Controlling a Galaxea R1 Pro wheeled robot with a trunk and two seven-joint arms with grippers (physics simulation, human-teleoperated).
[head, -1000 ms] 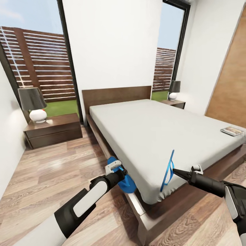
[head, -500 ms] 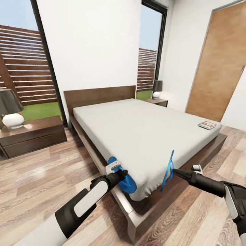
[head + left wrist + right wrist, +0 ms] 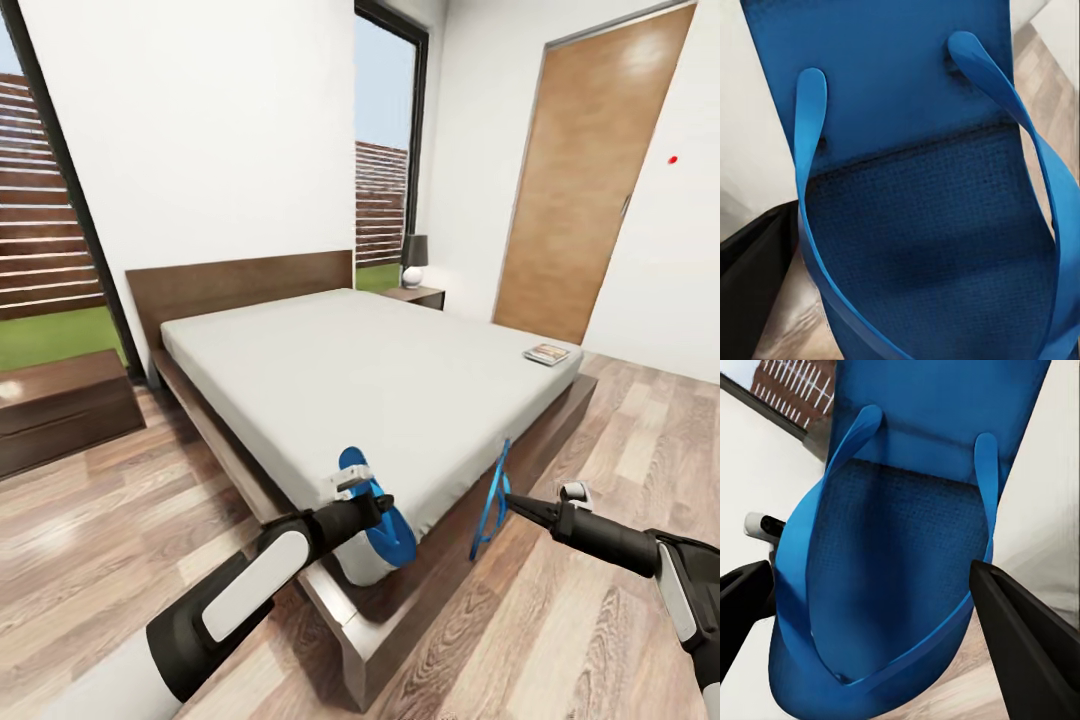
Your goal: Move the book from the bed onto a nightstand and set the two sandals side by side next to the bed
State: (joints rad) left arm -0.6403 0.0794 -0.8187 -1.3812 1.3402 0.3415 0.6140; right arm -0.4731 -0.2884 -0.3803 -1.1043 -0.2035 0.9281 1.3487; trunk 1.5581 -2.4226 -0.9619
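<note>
1. Head view puts me at the foot corner of the bed (image 3: 330, 370), with a blue sandal in each end effector.
2. My left end effector (image 3: 372, 508) is closed on the left sandal (image 3: 385, 510), which hangs with its sole roughly face-on to me, just against the mattress corner above the dark frame.
3. My right end effector (image 3: 512, 503) is closed on the right sandal (image 3: 490, 500), held edge-on and upright, long axis near vertical, over the floor (image 3: 560, 620) just off the foot of the bed.
4. The wrist views show each sandal (image 3: 922, 225) (image 3: 900, 577) close to its camera, straps toward the lens; the right one sits between the dark fingers (image 3: 1020, 637).
5. The relation that counts: both sandals stand on end and apart, with open floor below and to the right. I judge each needs its long axis tipped flat and the pair brought parallel beside the frame.
6. The book (image 3: 547, 353) lies on the far right corner of the mattress, well apart from both arms, nearer the right. The far nightstand (image 3: 413, 295) stands beyond the bed.
</note>
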